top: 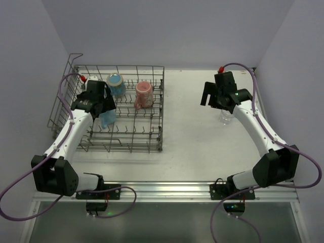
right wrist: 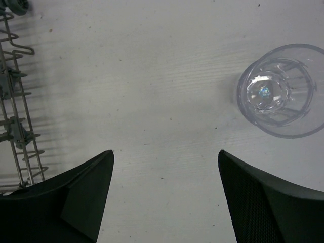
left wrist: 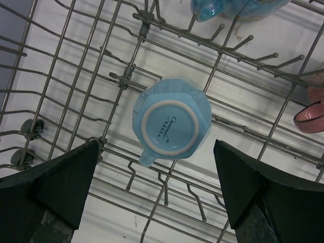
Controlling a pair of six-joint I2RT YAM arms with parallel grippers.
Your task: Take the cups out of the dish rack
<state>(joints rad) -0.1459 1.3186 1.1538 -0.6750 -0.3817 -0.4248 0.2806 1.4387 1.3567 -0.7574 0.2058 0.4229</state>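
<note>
The grey wire dish rack [top: 152, 147] stands on the left of the table. A light blue cup [left wrist: 171, 121] sits upside down on its tines, with a small handle at the lower left; it also shows in the top view [top: 107, 119]. My left gripper [left wrist: 156, 151] is open and empty just above this cup [top: 103, 105]. A darker blue cup [top: 116, 84] and a pink cup [top: 144, 94] stand further back in the rack. A clear glass [right wrist: 281, 91] stands on the table at the right [top: 226, 117]. My right gripper [right wrist: 166, 154] is open and empty, above the table left of the glass [top: 211, 98].
The rack's taller looped side [top: 63, 96] rises at the far left. The rack's right edge [right wrist: 15, 101] shows at the left of the right wrist view. The blue cup [left wrist: 223, 7] and pink cup [left wrist: 310, 115] sit at the edges of the left wrist view.
</note>
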